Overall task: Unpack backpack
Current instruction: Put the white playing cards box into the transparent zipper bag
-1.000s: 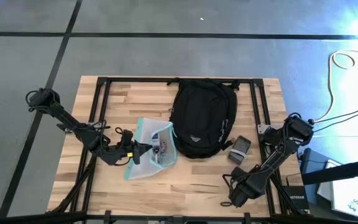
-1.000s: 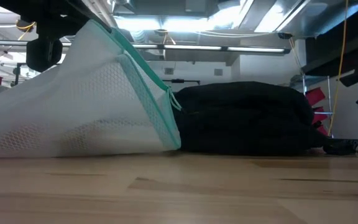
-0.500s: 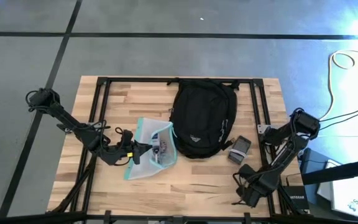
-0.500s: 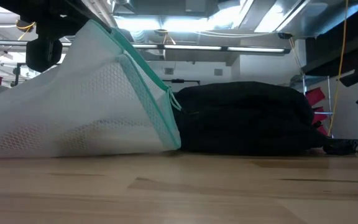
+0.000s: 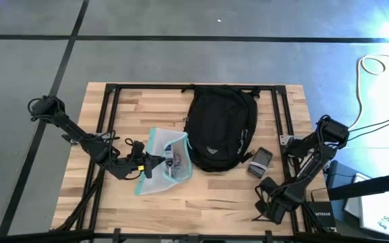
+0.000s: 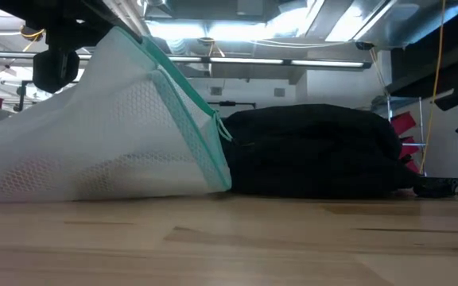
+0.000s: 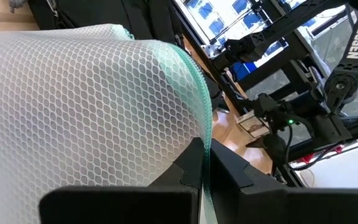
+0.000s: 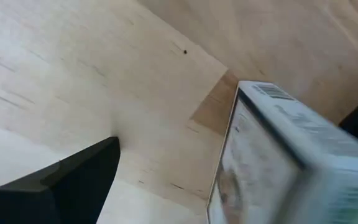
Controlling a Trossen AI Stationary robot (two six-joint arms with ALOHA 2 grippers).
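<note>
The left end effector point(image 5: 142, 164) is clenching the pouch point(image 5: 165, 162) just beside the backpack point(image 5: 220, 128) lying mid-surface, so its contents risk spilling if that thin-edge grip slips, while the released right end effector point(image 5: 261, 210) is idling near the box point(image 5: 260, 162).

Worktop point(image 5: 208, 196) front: bare wood lies ahead of my pouch and backpack; I can pass there.
Middle: the backpack point(image 5: 220, 128) fills it, with the mesh pouch point(image 5: 166, 162) touching its left side, so no gap between them.
Right of backpack: a small cable-wrapped device sits just beside it, narrowing my way.
Far corners: bare wood either side of the backpack.
</note>
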